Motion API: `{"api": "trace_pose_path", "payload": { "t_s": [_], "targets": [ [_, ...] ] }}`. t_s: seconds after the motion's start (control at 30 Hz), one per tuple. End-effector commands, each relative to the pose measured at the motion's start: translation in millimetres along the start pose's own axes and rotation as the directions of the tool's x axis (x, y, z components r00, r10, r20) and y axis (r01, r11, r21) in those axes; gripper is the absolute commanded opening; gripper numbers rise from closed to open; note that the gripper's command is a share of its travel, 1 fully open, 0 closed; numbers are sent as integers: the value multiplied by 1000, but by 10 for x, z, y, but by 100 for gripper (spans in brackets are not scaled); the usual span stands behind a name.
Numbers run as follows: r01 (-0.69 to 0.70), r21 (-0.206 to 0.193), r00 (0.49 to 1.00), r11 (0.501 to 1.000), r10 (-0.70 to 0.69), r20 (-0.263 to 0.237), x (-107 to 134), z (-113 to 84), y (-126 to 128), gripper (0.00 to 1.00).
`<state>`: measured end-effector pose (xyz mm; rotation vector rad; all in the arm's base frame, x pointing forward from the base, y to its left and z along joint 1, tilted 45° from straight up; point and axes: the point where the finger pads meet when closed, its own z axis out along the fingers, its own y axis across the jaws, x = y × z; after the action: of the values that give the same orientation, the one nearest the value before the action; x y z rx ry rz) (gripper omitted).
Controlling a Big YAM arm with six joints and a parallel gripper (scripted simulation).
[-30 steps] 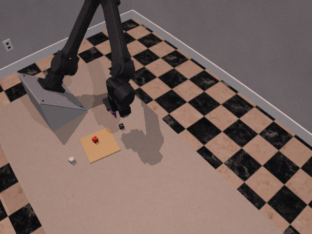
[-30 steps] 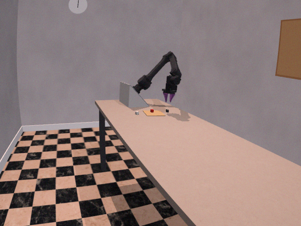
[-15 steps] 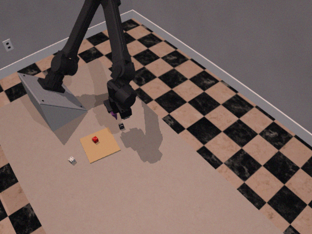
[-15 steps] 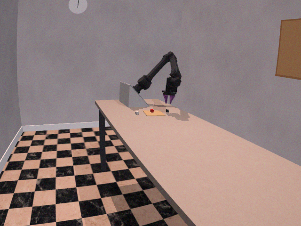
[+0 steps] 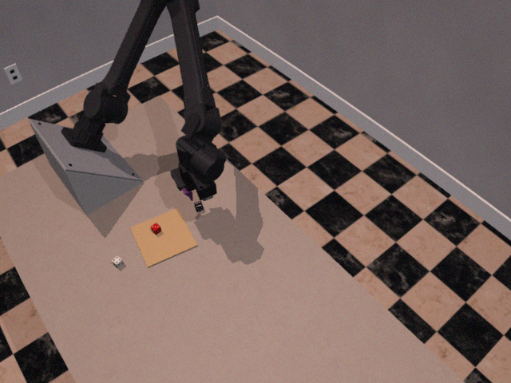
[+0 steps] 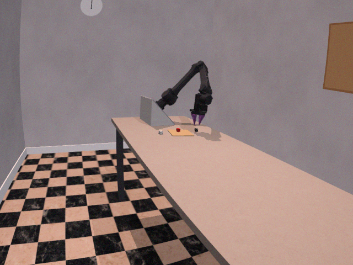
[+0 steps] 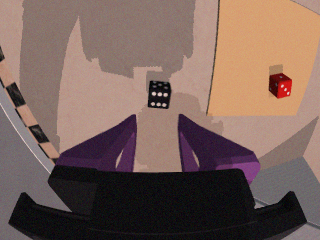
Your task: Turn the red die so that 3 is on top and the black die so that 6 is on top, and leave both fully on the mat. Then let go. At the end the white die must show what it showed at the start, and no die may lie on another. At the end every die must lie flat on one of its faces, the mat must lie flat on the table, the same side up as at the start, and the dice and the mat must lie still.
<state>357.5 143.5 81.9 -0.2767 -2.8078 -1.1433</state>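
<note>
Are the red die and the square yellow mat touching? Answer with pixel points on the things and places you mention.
Touching: the wrist view shows the red die (image 5: 155, 228) (image 6: 178, 130) (image 7: 280, 85) resting on the yellow mat (image 5: 164, 247) (image 6: 182, 133) (image 7: 250, 60).

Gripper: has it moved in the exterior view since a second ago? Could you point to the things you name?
Yes, downward: the gripper (image 5: 199, 199) (image 6: 197, 124) (image 7: 157, 121) now sits closer above the black die (image 5: 199, 206) (image 6: 196, 130) (image 7: 159, 94), which has not shifted.
</note>
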Motion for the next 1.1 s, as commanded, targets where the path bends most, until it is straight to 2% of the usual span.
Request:
{"api": "trace_pose_path", "payload": {
  "t_s": [0.0, 0.2, 0.3, 0.47, 0.57, 1.07],
  "targets": [
    [-15, 2, 1000, 1000, 15, 4, -30, 88, -12, 35],
    [-15, 2, 1000, 1000, 15, 4, -29, 162, -13, 35],
    [-21, -1, 1000, 1000, 21, 16, -73, 128, -29, 35],
    [-15, 2, 1000, 1000, 15, 4, -29, 207, -14, 35],
    [-24, -1, 1000, 1000, 24, 15, -66, 177, -40, 35],
    [-18, 0, 1000, 1000, 18, 10, -48, 201, -22, 35]
  ]
}}
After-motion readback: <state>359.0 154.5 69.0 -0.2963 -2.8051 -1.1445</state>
